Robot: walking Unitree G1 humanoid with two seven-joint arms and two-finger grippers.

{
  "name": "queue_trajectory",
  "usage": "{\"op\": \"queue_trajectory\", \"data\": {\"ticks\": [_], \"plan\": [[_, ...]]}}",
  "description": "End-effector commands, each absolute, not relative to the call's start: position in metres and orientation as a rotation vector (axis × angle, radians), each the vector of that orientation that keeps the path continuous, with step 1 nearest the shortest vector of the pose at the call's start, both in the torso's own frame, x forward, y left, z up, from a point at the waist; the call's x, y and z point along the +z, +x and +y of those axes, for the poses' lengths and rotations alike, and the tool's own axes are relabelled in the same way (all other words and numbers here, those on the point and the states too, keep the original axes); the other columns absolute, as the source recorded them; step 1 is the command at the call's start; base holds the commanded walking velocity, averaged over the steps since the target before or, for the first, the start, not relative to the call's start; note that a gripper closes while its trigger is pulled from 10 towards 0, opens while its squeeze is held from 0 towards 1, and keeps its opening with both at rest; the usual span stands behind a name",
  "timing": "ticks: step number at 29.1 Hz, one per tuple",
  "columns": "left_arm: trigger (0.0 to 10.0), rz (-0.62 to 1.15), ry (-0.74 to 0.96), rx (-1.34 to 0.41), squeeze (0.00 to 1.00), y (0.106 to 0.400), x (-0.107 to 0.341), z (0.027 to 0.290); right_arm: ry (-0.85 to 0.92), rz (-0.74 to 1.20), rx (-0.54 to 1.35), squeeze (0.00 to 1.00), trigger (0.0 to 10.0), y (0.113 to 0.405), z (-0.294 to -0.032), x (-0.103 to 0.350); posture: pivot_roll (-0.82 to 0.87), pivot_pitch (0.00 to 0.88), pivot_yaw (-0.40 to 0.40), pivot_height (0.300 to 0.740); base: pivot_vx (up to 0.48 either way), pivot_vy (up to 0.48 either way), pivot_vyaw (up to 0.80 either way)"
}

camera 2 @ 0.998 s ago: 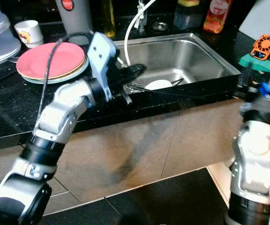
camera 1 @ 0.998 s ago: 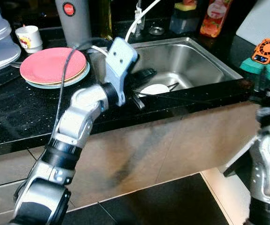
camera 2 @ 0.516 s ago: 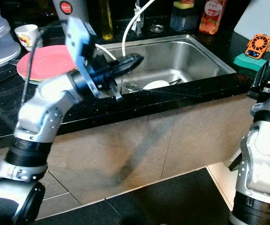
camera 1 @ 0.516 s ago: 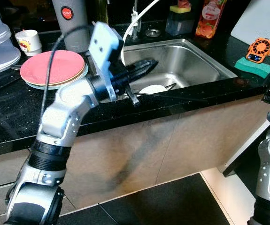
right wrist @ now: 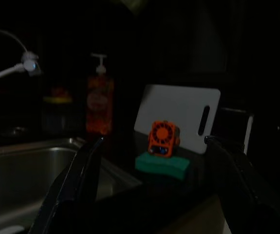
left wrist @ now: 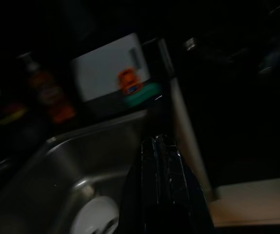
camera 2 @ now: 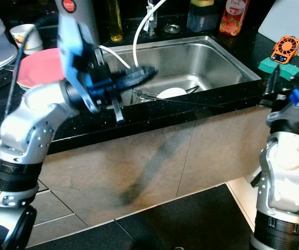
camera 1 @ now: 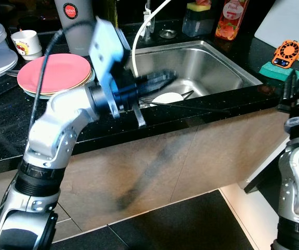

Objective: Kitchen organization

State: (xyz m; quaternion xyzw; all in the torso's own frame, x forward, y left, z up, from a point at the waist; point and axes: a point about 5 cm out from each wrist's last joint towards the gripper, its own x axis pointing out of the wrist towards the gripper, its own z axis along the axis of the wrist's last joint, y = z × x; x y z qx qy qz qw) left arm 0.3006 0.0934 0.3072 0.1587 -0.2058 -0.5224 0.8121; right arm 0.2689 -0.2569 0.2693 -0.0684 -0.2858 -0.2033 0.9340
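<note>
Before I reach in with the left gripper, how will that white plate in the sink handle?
The white plate looks glazed, so probably rigid, breakable and slick. Utensils lie against it and may shift or clatter. The left gripper, fingers together, hovers above the sink.

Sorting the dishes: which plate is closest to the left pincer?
The white plate in the sink, just under the left pincer. The pink plate sits stacked on the counter, farther off.
</note>
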Motion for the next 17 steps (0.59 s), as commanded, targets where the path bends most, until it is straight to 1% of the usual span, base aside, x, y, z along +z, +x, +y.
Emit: {"op": "queue_trajectory", "data": {"ticks": [1,3,6,7,8,10,12,13,14,16,17], "plan": [[10.0,-0.415,0.422,-1.078,0.14,0.302,0.295,0.092,-0.132,-0.561,-0.409,0.0,10.0,0.271,-0.256,0.261,-0.02,0.059,0.012,0.74,0.0,0.0,0.0],[10.0,-0.404,0.488,-1.084,0.14,0.298,0.282,0.087,-0.141,-0.542,-0.396,0.0,10.0,0.272,-0.253,0.255,-0.03,0.043,0.016,0.74,0.0,0.0,0.0],[10.0,-0.41,0.478,-1.076,0.14,0.295,0.277,0.084,-0.141,-0.531,-0.384,0.0,10.0,0.272,-0.251,0.25,-0.02,0.038,0.02,0.74,0.0,0.0,0.0],[10.0,-0.427,0.443,-1.035,0.15,0.297,0.28,0.083,-0.142,-0.527,-0.38,0.0,10.0,0.272,-0.25,0.247,-0.03,0.018,0.03,0.74,0.0,0.0,0.0],[10.0,-0.441,0.437,-0.985,0.14,0.3,0.282,0.084,-0.146,-0.521,-0.379,0.0,10.0,0.271,-0.249,0.245,-0.03,0.018,0.03,0.74,0.0,0.0,0.0],[10.0,-0.435,0.477,-0.939,0.14,0.306,0.283,0.087,-0.152,-0.516,-0.378,0.0,10.0,0.27,-0.249,0.243,-0.03,0.017,0.029,0.74,0.0,0.0,0.0],[10.0,-0.416,0.436,-0.961,0.13,0.31,0.283,0.088,-0.155,-0.519,-0.375,0.0,10.0,0.27,-0.25,0.245,-0.03,0.022,0.025,0.74,0.0,0.0,0.0],[10.0,-0.407,0.379,-0.985,0.13,0.312,0.284,0.084,-0.156,-0.521,-0.374,0.0,10.0,0.27,-0.25,0.246,-0.03,0.024,0.022,0.74,0.0,0.0,0.0],[10.0,-0.383,0.344,-0.997,0.13,0.317,0.283,0.077,-0.157,-0.524,-0.372,0.0,10.0,0.27,-0.25,0.247,-0.03,0.028,0.022,0.74,0.0,0.0,0.0],[10.0,-0.282,0.258,-1.007,0.12,0.334,0.277,0.056,-0.149,-0.535,-0.364,0.0,10.0,0.272,-0.247,0.25,-0.03,0.03,0.021,0.74,0.0,0.0,0.0],[10.0,-0.282,0.258,-1.007,0.12,0.334,0.277,0.056,-0.149,-0.535,-0.364,0.0,10.0,0.272,-0.247,0.25,-0.03,0.03,0.021,0.74,0.0,0.0,0.0]]}}
